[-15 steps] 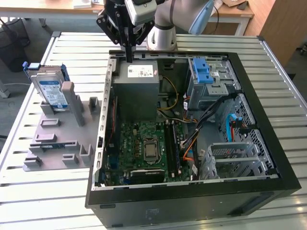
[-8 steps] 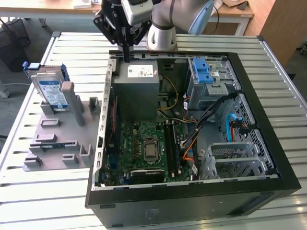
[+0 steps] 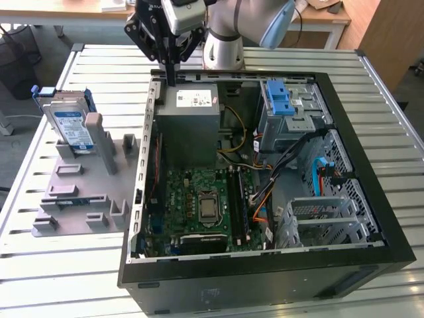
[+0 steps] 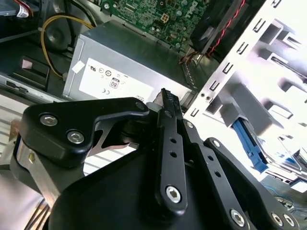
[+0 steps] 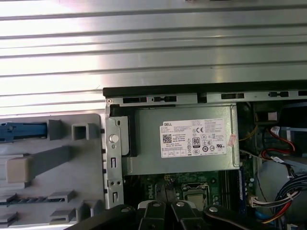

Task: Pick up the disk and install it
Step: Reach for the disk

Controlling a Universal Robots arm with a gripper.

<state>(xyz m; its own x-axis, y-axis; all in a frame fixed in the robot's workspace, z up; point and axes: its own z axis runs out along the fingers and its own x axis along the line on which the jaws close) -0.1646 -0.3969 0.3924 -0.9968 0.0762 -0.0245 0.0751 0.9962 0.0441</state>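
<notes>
End effector: I have the end effector hanging over the far rim of the open computer case, fingers pointing down. In the exterior view and the second wrist view they look pressed together, with nothing pinched between them.
Arm: the robot arm stands on the bench just behind the case.
Disk: the disk sits outside the case, at the exterior view's left. It stands tilted on its edge in a grey fixture plate, label facing the camera, well apart from the end effector.
Beside the disk: a blunt upright post of the fixture stands just beside it on the case side, and I cannot tell whether the two touch.
In between: the case's metal side wall rises between the fixture and the inside of the case.
Under the end effector: the grey power supply with its white sticker lies right below, as the first wrist view also shows me.
Inside the case: the green motherboard lies near the middle. The drive cage with the blue latch is toward the exterior view's right, and a bare metal bay lies nearer the camera.
Clutter: black cables run across the space between the cage and the motherboard.
</notes>
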